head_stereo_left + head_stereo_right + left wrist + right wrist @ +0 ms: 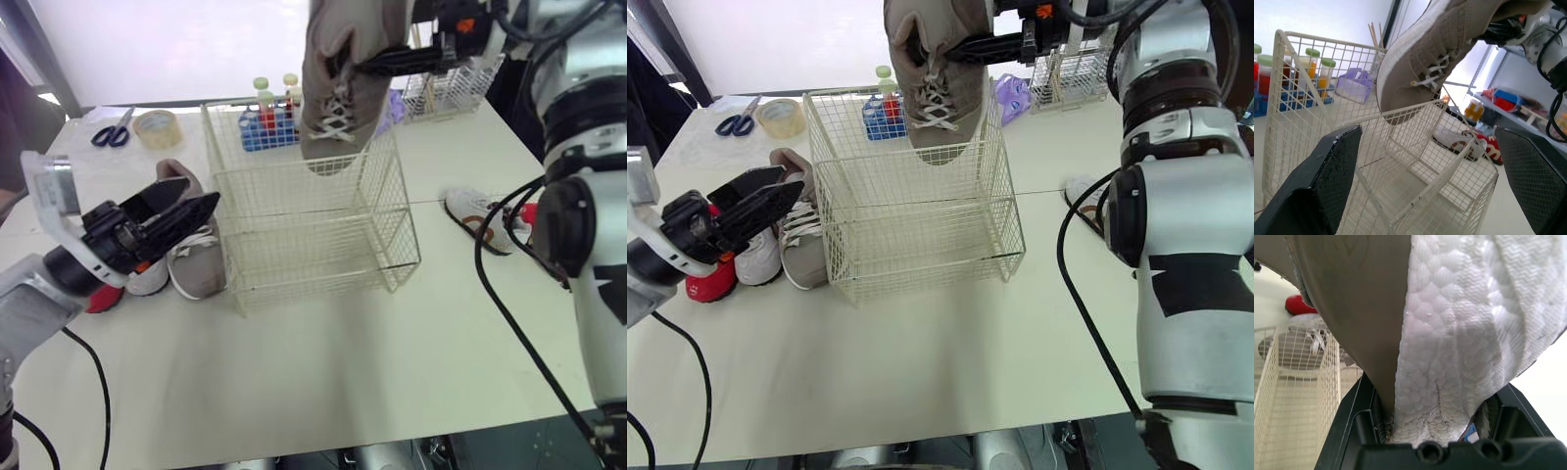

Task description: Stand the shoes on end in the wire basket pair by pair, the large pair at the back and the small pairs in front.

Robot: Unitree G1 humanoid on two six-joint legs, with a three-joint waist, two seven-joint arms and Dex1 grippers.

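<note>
Footwear in hand first: the large grey-brown lace-up shoe (338, 98) hangs toe-down over the rear part of the white wire basket (304, 245), its toe about level with the rim. The right end effector (377, 61) pinches it around the middle, by the front of the ankle opening.

It looks light, with a soft fabric or suede-like upper that would buckle under a squeeze and a white patterned sole that looks firmer. I judge the middle the best hold, since the sole resists the fingers there. The laces hang loose and could catch on the wire.

The left end effector (196, 203) hovers spread apart left of the basket, near a matching grey-brown shoe (196, 264) lying on the white bench (343, 362).

No brand or lettering is legible.
</note>
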